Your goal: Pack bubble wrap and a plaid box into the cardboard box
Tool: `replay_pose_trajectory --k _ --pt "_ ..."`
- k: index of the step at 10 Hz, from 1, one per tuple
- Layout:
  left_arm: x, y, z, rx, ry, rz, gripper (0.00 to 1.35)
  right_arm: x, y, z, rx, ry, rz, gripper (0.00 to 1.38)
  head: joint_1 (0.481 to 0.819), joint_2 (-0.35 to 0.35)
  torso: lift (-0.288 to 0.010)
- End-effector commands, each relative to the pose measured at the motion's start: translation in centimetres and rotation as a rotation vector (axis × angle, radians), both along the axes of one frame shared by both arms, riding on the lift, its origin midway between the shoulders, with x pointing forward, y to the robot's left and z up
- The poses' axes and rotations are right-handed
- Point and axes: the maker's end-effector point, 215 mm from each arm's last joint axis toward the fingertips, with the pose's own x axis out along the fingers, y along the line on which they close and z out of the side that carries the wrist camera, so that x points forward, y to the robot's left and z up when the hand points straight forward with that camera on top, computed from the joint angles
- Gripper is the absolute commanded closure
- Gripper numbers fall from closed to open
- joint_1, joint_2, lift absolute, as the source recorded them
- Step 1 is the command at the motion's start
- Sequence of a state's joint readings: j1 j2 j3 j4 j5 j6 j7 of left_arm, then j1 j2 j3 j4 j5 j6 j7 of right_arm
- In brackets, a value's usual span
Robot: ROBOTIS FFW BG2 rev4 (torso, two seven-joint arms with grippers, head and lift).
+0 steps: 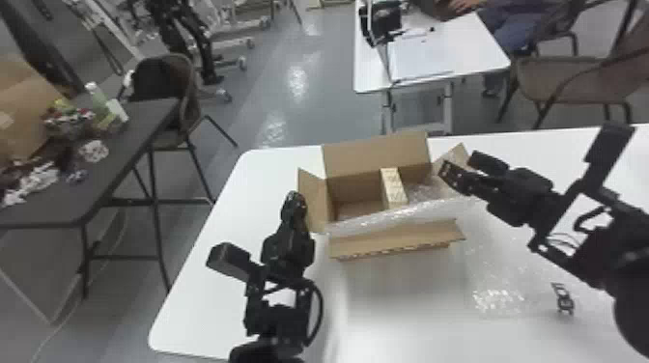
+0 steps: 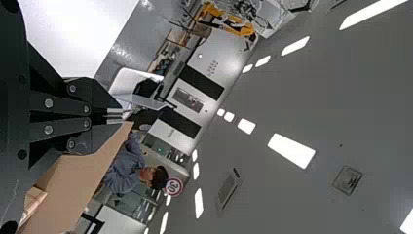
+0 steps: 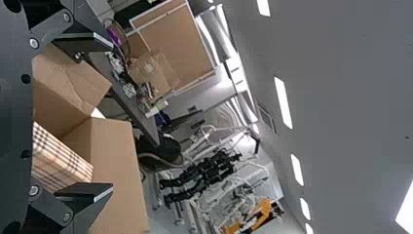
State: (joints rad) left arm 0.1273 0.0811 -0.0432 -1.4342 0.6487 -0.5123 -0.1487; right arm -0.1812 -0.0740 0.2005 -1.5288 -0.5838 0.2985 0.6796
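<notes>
gaping right gripper [image 1: 460, 163], closed left gripper [image 1: 293, 198]

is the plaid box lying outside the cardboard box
No, the plaid box sits inside the open cardboard box.

**ROOM REF.: FLR, FURN., CLG & LTG**

We note a grey, glossy flr [image 1: 314, 111] w/ bright reflections. We list the furn. per head view: white tbl [image 1: 207, 299] in fg; dark tbl [image 1: 96, 193] at L; second white tbl [image 1: 475, 53] at rear; brown chair [image 1: 570, 77] at R of it; dark-framed chair [image 1: 169, 137] beside the dark tbl.

Per wrist views, we log: grey clg [image 2: 292, 87] w/ rect. lit panels [image 2: 292, 150]; white-framed brown board [image 3: 170, 44]; round red-rimmed sign [image 2: 174, 187].
</notes>
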Motion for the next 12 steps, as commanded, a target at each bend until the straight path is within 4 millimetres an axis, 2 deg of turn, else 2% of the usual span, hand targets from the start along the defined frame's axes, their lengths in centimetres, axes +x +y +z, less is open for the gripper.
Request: replay_pose_trajectory --k 1,2,4,6,7,8,11,12 --pt "0.0 -0.1 -0.1 0.000 0.003 -0.003 1.20 0.8 -4.7 0.8 -0.066 -0.061 -0.106 0.26 0.674 0.292 -0.110" --pt "0.1 -0.2 -0.3 -0.003 0.007 -0.006 1.20 1.0 -8.6 0.3 -0.119 -0.084 -0.189 0.26 0.672 0.279 -0.110" --pt "0.1 -0.1 -0.1 0.001 0.004 -0.010 1.20 -0.5 -17.0 -1.7 -0.161 -0.098 -0.360 0.26 0.681 0.197 -0.110" --pt "0.1 -0.1 -0.1 0.006 0.003 -0.012 1.20 -3.4 -25.6 -3.9 -0.192 -0.113 -0.534 0.26 0.695 0.129 -0.110" --pt "0.1 0.0 -0.2 0.006 0.004 -0.010 1.20 -5.0 -29.0 -4.8 -0.216 -0.132 -0.606 0.26 0.695 0.078 -0.110" --pt "0.1 0.0 -0.2 0.006 0.004 -0.010 1.20 -6.5 -32.1 -6.0 -0.227 -0.145 -0.658 0.26 0.695 0.034 -0.110" --pt "0.0 0.0 -0.4 0.009 0.010 -0.013 1.20 -11.0 -38.7 -10.6 -0.310 -0.159 -0.770 0.26 0.695 -0.050 -0.110" --pt "-0.2 0.3 -0.7 0.012 0.016 -0.009 1.20 -12.3 -40.0 -12.6 -0.320 -0.135 -0.788 0.26 0.695 -0.080 -0.110"
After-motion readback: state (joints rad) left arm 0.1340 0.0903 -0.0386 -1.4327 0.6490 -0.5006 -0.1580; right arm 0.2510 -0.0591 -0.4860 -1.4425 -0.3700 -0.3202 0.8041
